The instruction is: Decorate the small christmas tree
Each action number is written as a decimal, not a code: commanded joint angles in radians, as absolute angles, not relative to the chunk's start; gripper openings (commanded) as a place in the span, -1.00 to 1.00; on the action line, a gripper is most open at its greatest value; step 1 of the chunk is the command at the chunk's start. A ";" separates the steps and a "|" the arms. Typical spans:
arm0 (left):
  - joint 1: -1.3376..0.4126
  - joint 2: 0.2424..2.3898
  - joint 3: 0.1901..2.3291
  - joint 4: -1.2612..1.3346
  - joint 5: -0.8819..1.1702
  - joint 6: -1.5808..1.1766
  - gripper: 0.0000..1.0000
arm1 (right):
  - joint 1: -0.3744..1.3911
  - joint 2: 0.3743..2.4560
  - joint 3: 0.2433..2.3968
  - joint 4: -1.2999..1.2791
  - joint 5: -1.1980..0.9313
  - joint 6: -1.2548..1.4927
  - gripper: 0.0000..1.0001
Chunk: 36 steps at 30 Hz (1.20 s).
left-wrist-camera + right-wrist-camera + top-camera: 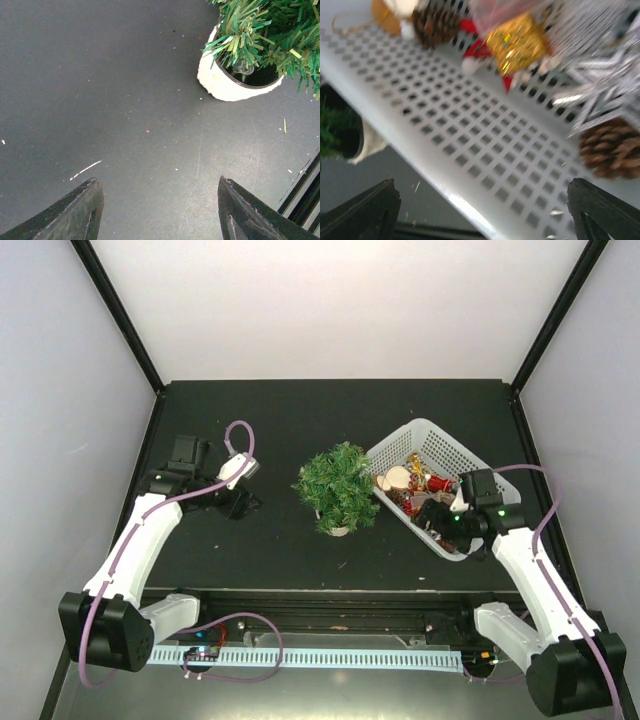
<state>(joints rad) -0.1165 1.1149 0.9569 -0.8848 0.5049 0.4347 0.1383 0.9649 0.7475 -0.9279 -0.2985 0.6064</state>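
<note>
The small christmas tree stands mid-table, bushy green in a cream-white pot. To its right a white perforated basket holds ornaments: pine cones, a gold one, silver tinsel and red pieces. My left gripper is open and empty, low over the bare table left of the tree; it also shows in the left wrist view. My right gripper is open and empty over the basket's near wall.
The table surface is black, with white enclosure walls on three sides. A black rail runs along the near edge between the arm bases.
</note>
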 commanded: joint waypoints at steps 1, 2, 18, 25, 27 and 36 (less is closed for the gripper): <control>-0.109 1.130 0.961 -0.865 0.551 0.427 0.28 | 0.240 0.922 0.691 -0.876 -0.414 0.738 0.83; -0.109 1.134 0.962 -0.866 0.554 0.427 0.28 | 0.272 0.923 0.683 -0.854 -0.431 0.761 0.82; -0.110 1.126 0.965 -0.893 0.556 0.442 0.28 | 0.407 1.087 0.810 -0.895 -0.292 0.708 0.75; -0.110 1.121 0.951 -0.894 0.547 0.446 0.28 | 0.461 1.112 0.794 -0.883 -0.270 0.723 0.63; -0.108 1.120 0.948 -0.894 0.545 0.445 0.28 | 0.479 1.118 0.792 -0.878 -0.264 0.730 0.56; -0.108 1.119 0.944 -0.887 0.547 0.435 0.28 | 0.505 1.136 0.782 -0.874 -0.235 0.750 0.22</control>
<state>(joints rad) -0.1165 1.1385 0.9443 -0.8856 0.5392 0.4339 0.4957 1.1336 0.7898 -0.8787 -0.2619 0.7368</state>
